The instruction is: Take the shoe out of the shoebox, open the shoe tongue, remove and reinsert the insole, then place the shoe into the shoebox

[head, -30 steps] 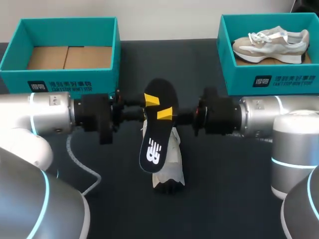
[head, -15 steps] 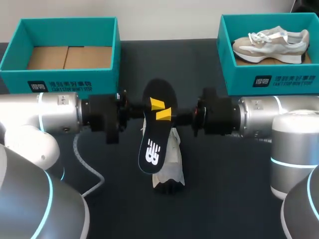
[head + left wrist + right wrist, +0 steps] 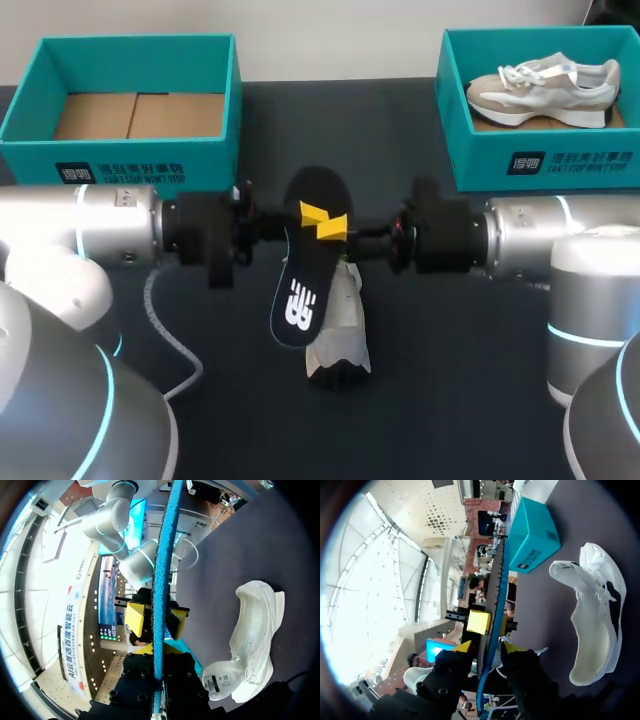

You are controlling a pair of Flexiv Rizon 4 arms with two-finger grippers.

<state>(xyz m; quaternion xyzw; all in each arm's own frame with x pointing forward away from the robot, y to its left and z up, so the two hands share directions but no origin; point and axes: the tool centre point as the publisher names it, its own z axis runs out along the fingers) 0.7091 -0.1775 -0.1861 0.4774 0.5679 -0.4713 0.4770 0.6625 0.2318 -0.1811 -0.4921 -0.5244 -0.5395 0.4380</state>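
Back left: teal shoebox (image 3: 130,160), cardboard floor showing. Left claw (image 3: 308,215) pinching the black insole (image 3: 300,290) from the left, in the air and tilted. Directly beneath, lying on the dark tabletop (image 3: 460,360): white shoe (image 3: 340,340). Right claw (image 3: 335,228) pinching the same insole from the opposite side, yellow tips just beside the left claw's. Back right: second shoebox (image 3: 540,165) holding a beige sneaker (image 3: 545,90).

Matt insole (image 3: 303,290) w/ rough edge, cloth shoe (image 3: 341,335)
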